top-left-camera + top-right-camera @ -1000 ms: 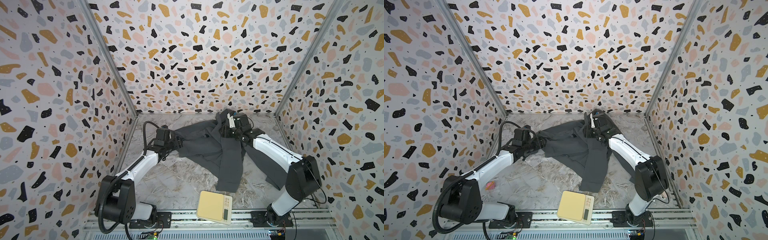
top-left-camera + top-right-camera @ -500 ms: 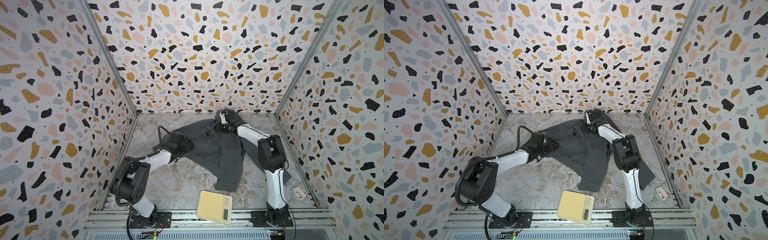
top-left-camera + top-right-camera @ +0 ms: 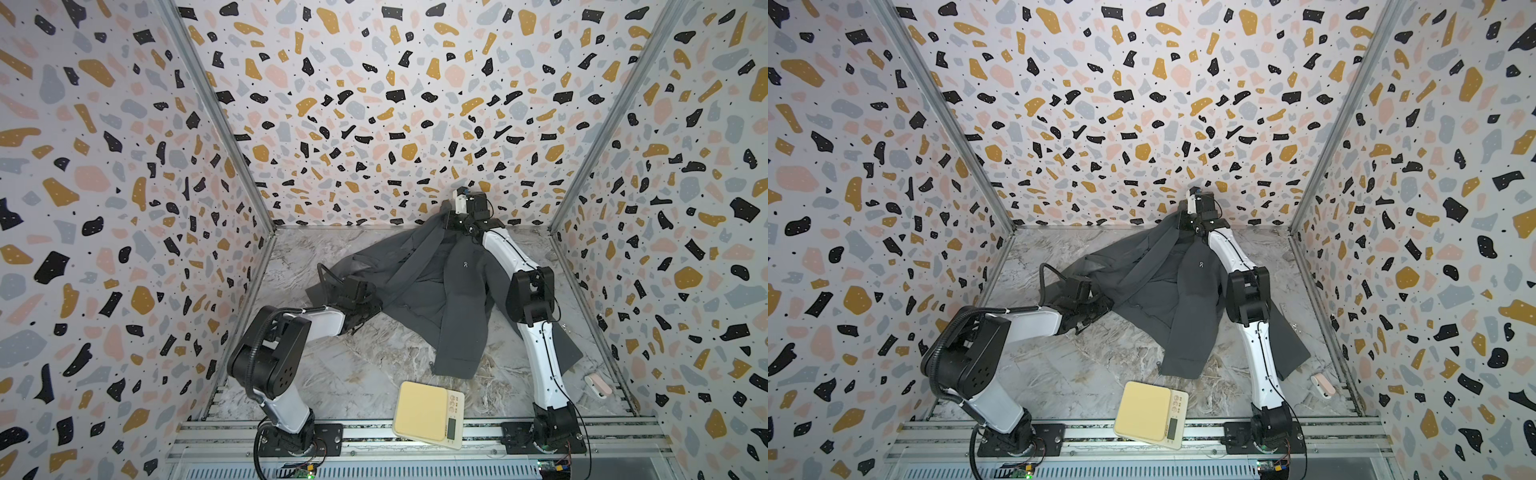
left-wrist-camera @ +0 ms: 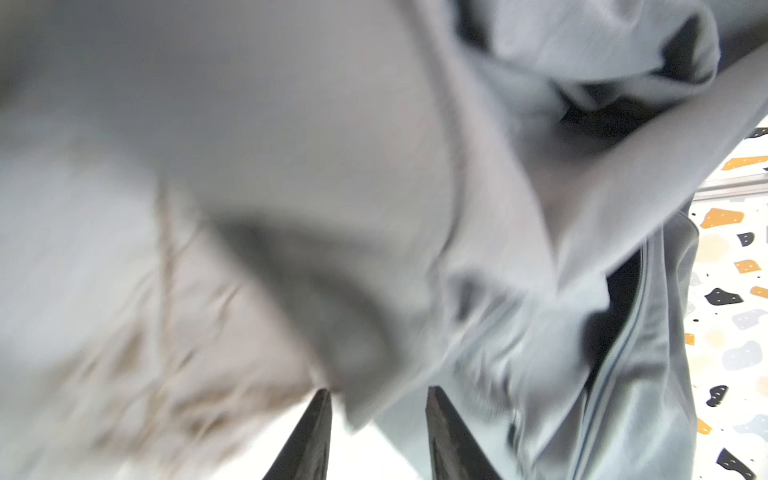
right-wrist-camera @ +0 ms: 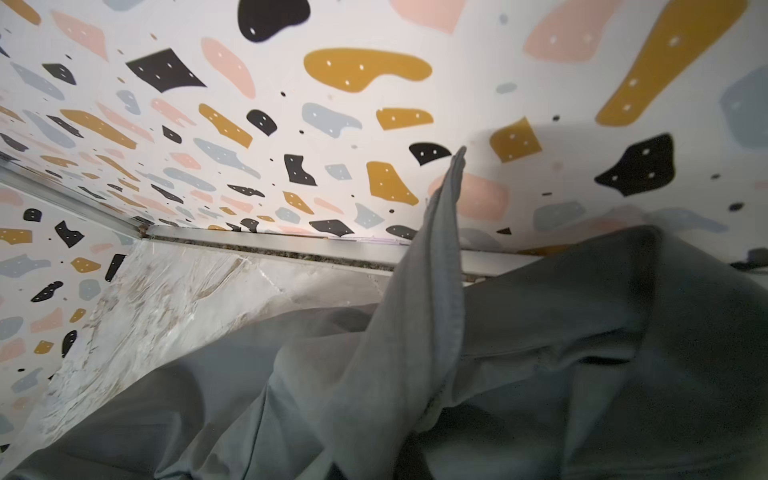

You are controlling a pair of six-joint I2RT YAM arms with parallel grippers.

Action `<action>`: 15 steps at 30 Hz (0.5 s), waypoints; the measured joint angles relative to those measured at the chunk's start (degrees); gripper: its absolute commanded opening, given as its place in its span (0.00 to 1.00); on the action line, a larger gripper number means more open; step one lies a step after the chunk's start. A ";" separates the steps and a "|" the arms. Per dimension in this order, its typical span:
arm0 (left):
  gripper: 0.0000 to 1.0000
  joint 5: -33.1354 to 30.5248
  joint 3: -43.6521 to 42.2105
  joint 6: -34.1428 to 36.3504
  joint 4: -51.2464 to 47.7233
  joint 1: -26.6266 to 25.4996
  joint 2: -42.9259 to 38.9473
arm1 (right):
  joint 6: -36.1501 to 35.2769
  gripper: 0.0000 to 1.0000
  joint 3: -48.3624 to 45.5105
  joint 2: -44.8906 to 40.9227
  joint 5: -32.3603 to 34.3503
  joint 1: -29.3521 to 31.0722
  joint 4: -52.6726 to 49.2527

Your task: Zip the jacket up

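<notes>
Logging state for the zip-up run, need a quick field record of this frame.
jacket: dark grey, spread on marble-look table, front unzipped
left gripper: at jacket edge, left in both top views; jaws apart around fabric
right gripper: by back wall, pinching jacket's raised top edge
clutter: kitchen scale at front edge; small pink object, right side

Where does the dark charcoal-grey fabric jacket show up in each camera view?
Top view: dark charcoal-grey fabric jacket sprawled centre-right on the marbled floor, peak up against the speckled terrazzo wall.
Top view: same spot, nearer centre.
Left wrist: blurred, fills most of the picture.
Right wrist: fills the lower half, one edge rising.
Shared landmark: that terrazzo wall.
</notes>
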 measured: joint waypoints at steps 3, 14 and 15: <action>0.67 0.11 -1.53 -1.18 -2.14 -0.13 -5.92 | 1.18 0.57 0.39 0.15 0.37 -0.33 -1.40; 0.92 -0.15 2.47 5.55 -9.70 -0.17 -17.88 | 10.34 0.60 -57.70 -34.97 -4.70 -0.13 11.23; 0.92 0.52 4.00 6.40 -10.23 -0.17 -15.52 | 11.54 0.61 -62.49 -38.51 -5.92 0.61 14.60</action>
